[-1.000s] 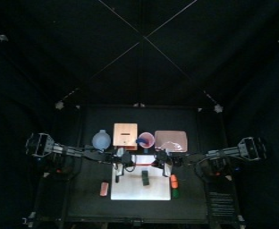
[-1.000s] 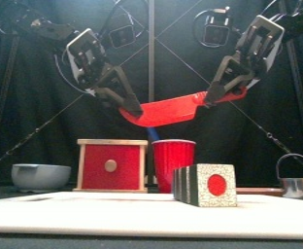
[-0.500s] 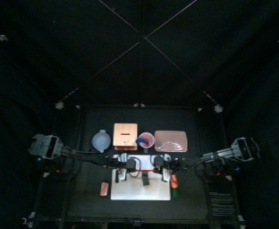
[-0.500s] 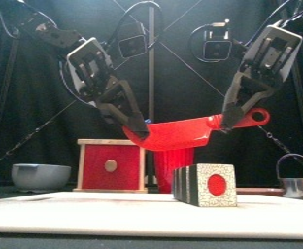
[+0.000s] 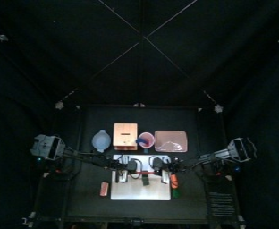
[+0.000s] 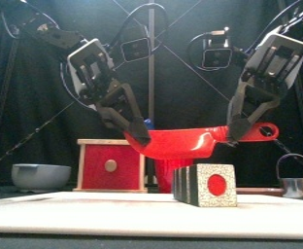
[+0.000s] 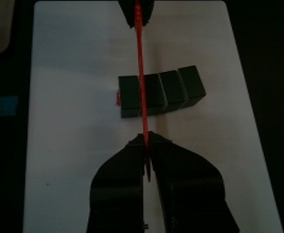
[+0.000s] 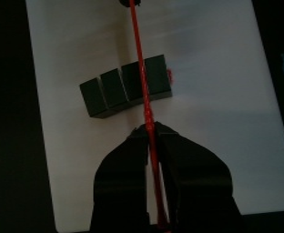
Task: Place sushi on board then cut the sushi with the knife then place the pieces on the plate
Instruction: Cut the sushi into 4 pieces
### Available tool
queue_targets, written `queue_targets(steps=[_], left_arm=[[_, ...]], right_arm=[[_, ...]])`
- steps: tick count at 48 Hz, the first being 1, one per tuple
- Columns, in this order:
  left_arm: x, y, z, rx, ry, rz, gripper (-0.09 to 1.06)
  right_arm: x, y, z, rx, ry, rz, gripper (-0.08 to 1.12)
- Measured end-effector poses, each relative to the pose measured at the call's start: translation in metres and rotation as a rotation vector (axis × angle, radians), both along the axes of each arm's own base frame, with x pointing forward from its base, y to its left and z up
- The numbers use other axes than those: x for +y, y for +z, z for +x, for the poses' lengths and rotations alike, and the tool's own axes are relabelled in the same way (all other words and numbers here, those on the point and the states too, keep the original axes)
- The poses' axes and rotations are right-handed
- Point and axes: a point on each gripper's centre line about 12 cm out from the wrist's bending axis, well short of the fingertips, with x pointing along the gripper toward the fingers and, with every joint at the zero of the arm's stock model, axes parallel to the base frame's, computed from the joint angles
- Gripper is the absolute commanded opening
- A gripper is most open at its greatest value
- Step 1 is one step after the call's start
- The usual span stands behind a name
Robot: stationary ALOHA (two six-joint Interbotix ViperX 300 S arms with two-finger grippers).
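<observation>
Your left hand [image 6: 137, 130] and right hand [image 6: 240, 128] each grip a knife [image 6: 181, 142] end; keep it level and lower onto a sushi [image 6: 208, 185] seam.

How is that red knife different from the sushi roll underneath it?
The knife is bright red, thin and long; the sushi roll is a chunky dark green block with a white end and red dot. The knife hangs in the air, gripped near each end by the left gripper and right gripper; the roll lies on the white board. Both are over the same board, knife crossing the roll.
</observation>
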Motion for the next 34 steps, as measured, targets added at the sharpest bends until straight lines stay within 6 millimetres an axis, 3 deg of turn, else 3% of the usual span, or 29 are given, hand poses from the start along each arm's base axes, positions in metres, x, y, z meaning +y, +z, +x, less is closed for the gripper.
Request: queue_targets(steps=[34], left_arm=[[-0.0023,-0.007,0.0025,0.016,0.01,-0.015,0.44]], right_arm=[[-0.0016,-0.0098,-0.002,0.056,-0.007,-0.012,0.4]])
